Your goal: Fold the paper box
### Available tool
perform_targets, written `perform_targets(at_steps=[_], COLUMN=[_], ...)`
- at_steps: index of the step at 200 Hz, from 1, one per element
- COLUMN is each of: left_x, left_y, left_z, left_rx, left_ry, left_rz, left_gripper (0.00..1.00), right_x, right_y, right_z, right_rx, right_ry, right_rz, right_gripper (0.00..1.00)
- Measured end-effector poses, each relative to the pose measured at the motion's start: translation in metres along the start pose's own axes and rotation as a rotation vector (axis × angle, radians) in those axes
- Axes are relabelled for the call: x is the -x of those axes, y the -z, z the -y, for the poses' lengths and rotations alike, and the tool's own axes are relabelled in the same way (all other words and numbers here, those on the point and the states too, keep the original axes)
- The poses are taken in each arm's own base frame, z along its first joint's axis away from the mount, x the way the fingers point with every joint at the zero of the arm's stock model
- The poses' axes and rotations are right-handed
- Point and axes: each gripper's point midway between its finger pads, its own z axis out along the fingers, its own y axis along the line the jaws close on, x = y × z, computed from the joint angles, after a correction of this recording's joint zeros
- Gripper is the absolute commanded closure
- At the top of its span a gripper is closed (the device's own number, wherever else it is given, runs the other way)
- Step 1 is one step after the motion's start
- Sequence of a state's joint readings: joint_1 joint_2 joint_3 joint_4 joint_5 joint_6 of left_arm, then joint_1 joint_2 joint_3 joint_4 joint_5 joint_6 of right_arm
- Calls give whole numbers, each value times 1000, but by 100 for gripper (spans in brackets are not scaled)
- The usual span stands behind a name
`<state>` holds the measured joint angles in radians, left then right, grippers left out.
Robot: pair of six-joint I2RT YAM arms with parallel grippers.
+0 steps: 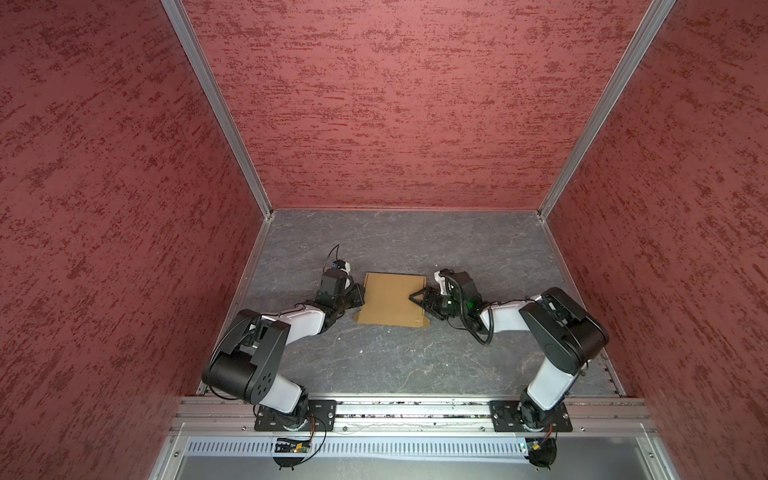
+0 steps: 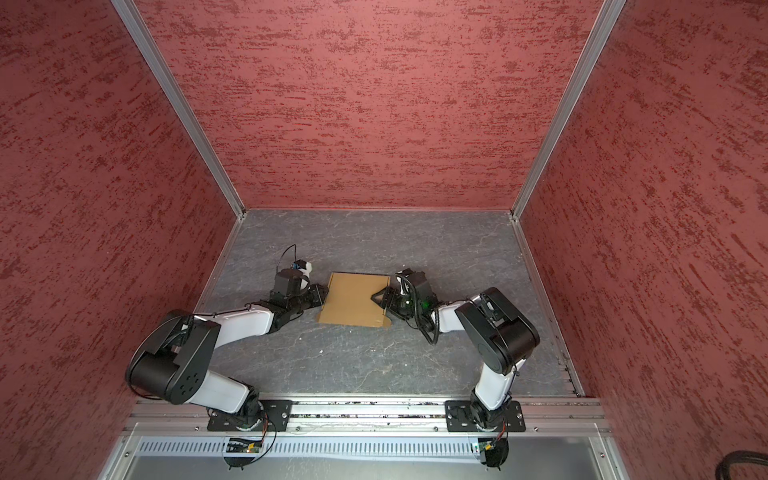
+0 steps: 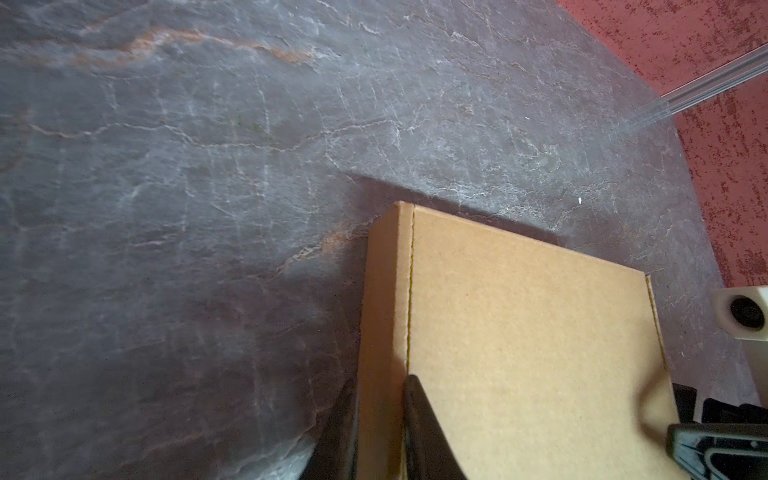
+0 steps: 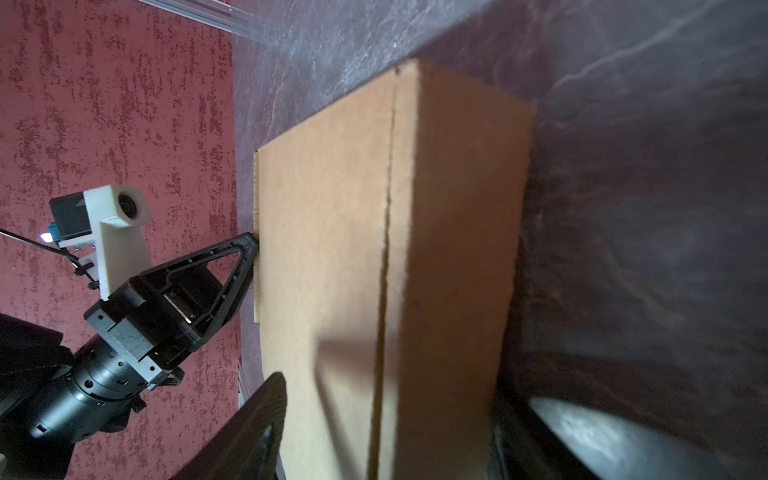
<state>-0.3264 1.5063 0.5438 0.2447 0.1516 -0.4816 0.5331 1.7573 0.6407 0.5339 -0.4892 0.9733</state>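
Observation:
The paper box is plain tan cardboard, folded shut and lying on the grey table in both top views. A small tab sticks out at its near right corner. My left gripper is at the box's left edge, shut on the narrow side wall; one finger sits outside the wall and one at the lid's crease. My right gripper straddles the box's right edge with its jaws wide. One finger hangs over the lid and casts a shadow on it, the other is beside the right wall.
Red textured walls close the cell on three sides, with aluminium posts at the back corners. A metal rail carrying both arm bases runs along the table's front edge. The right arm's black cable loops near the box's right side.

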Motion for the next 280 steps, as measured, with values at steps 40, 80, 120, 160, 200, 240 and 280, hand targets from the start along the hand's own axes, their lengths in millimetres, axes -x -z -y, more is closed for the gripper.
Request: perform_targets(at_steps=[40, 80, 120, 160, 200, 240, 280], left_x=[2, 4, 4, 3, 3, 5, 7], left_y=[-2, -4, -5, -5, -5, -6, -6], left_z=[0, 0, 1, 4, 4, 4, 2], left_rx=[-1, -1, 2, 2, 12, 28, 45], left_ry=[1, 0, 0, -4, -7, -15, -15], left_rz=[5, 7, 2, -8, -14, -15, -16], left_gripper=[79, 78, 77, 77, 77, 76, 70], right_x=[4, 10, 15, 16, 18, 17, 17], right_y=[-1, -2, -4, -8, -10, -12, -13], right_z=[-13, -27, -36, -35, -40, -45, -46], right_rx=[51, 84, 113, 117, 134, 151, 160], right_ry=[13, 19, 5, -19, -24, -25, -31], right_rz=[2, 4, 9, 4, 2, -4, -7], right_gripper=[28, 29, 31, 34, 36, 43, 51])
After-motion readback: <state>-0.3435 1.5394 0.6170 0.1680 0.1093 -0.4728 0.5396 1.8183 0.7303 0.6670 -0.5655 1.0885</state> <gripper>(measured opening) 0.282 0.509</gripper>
